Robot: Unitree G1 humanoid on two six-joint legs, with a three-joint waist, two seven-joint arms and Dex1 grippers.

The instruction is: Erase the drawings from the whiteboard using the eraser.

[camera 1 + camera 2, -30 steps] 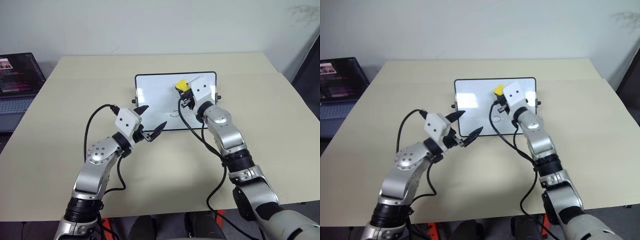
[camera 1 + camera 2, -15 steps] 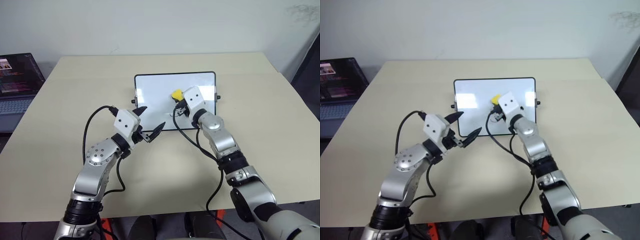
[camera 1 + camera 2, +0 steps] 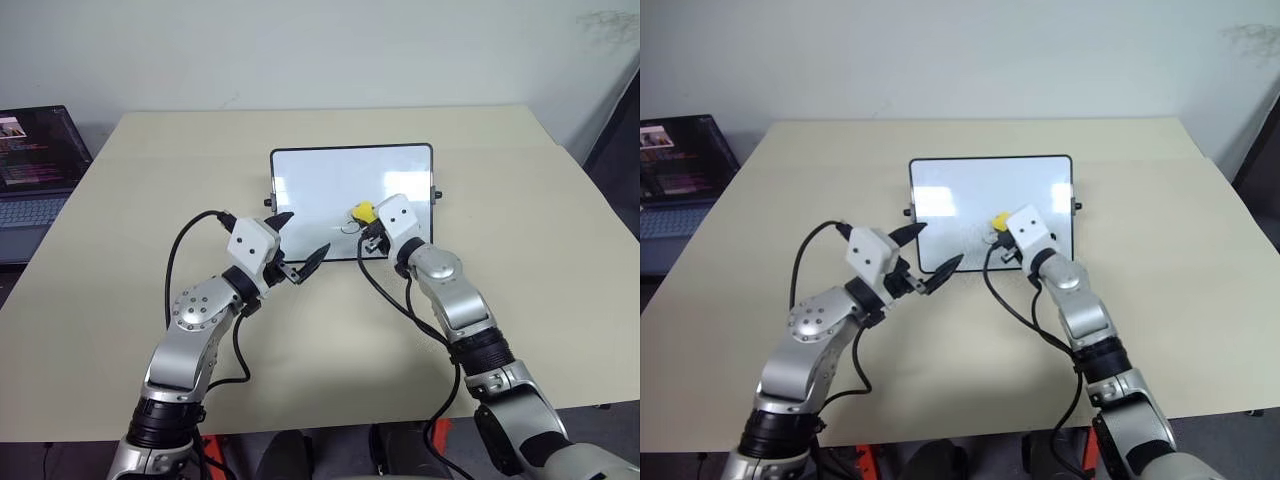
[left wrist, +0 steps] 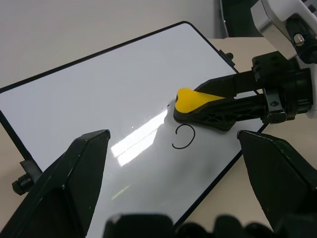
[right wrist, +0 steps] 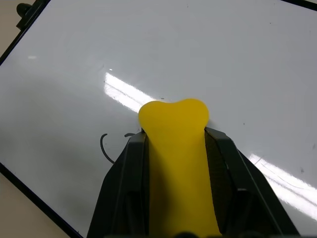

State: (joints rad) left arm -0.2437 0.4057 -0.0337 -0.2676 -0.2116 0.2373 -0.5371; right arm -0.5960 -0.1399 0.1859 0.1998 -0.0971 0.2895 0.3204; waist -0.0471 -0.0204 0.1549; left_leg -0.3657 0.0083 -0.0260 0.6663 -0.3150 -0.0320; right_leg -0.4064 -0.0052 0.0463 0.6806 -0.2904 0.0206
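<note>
Beige tabletop [image 3: 120, 300] carries the glossy black-framed whiteboard [image 3: 320, 180], where the right gripper [image 4: 208, 106] clamps the small, light-looking yellow eraser [image 4: 190, 100] by its long sides beside one remaining black loop [image 4: 184, 137]; left gripper [image 3: 297, 243] gapes apart, empty.

Bright, even room light, frames sharp.
A white streak of glare lay across the glossy whiteboard [image 4: 124, 99]; soft shadows sat close under the arms on the table [image 3: 330, 340], and the near left-wrist fingers [image 4: 69, 193] were slightly blurred.
</note>
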